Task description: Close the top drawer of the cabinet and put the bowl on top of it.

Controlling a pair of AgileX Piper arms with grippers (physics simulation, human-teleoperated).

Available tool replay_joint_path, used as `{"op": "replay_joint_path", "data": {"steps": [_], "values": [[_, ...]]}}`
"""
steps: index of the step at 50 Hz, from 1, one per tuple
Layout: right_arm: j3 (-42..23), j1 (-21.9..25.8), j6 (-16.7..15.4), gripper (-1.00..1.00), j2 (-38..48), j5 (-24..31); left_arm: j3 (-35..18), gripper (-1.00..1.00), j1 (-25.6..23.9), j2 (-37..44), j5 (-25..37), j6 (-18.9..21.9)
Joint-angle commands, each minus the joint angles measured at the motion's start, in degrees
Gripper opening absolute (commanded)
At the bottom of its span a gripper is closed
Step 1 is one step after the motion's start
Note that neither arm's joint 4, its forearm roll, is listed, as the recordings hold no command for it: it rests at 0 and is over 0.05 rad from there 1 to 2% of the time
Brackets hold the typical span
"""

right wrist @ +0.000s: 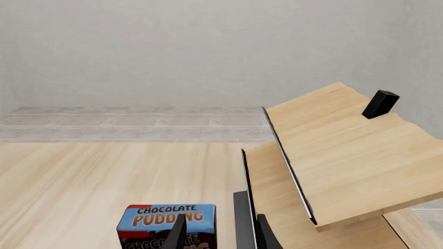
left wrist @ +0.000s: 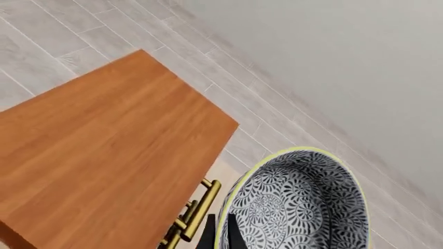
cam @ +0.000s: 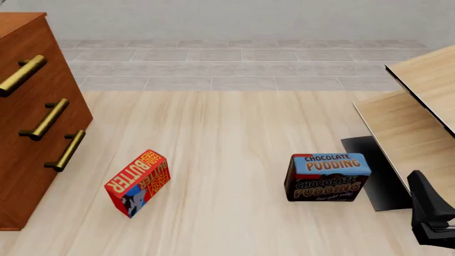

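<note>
Above one cabinet, one bowl in left jaws; right jaws open

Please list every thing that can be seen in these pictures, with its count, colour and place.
cabinet: one, reddish-brown, far left of table, three brass handles
top drawer: one, reddish-brown, uppermost
bowl: one, black-and-white floral, held above, beside the cabinet top
butter box: one, red, left of centre
chocolate pudding box: one, blue and brown, right of centre
pale wooden shelf: one, far right
left gripper: on the bowl's rim
right gripper: black, in front of the pudding box
</note>
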Motion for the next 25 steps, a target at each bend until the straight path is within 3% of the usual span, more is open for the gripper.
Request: {"op": "replay_joint_path", "data": {"steps": [1, 14, 15, 16, 18, 20, 21, 25], "values": [[0.0, 0.0, 0.0, 1.0, -0.2, 0.2, 0.7, -1.0, 3.8, 2.3, -2.8, -0.7], [0.0, 0.0, 0.0, 1.0, -0.2, 0.2, 1.8, -1.0, 7.4, 4.8, -5.4, -2.1], [0.0, 0.0, 0.0, 1.0, -0.2, 0.2, -1.8, -1.0, 7.8, 6.3, -3.2, -2.0], [0.0, 0.0, 0.0, 1.0, -0.2, 0.2, -1.9, -1.0, 7.8, 6.3, -3.2, -2.0], [0.0, 0.0, 0.0, 1.0, -0.2, 0.2, 2.3, -1.0, 8.1, 5.2, -5.9, -2.4], [0.0, 0.0, 0.0, 1.0, -0.2, 0.2, 2.8, -1.0, 8.4, 5.2, -6.5, -2.8], [0.0, 0.0, 0.0, 1.0, -0.2, 0.2, 0.5, -1.0, 8.4, 6.1, -5.0, -2.9], [0.0, 0.0, 0.0, 1.0, -0.2, 0.2, 3.3, -1.0, 9.1, 5.4, -7.2, -3.2]]}}
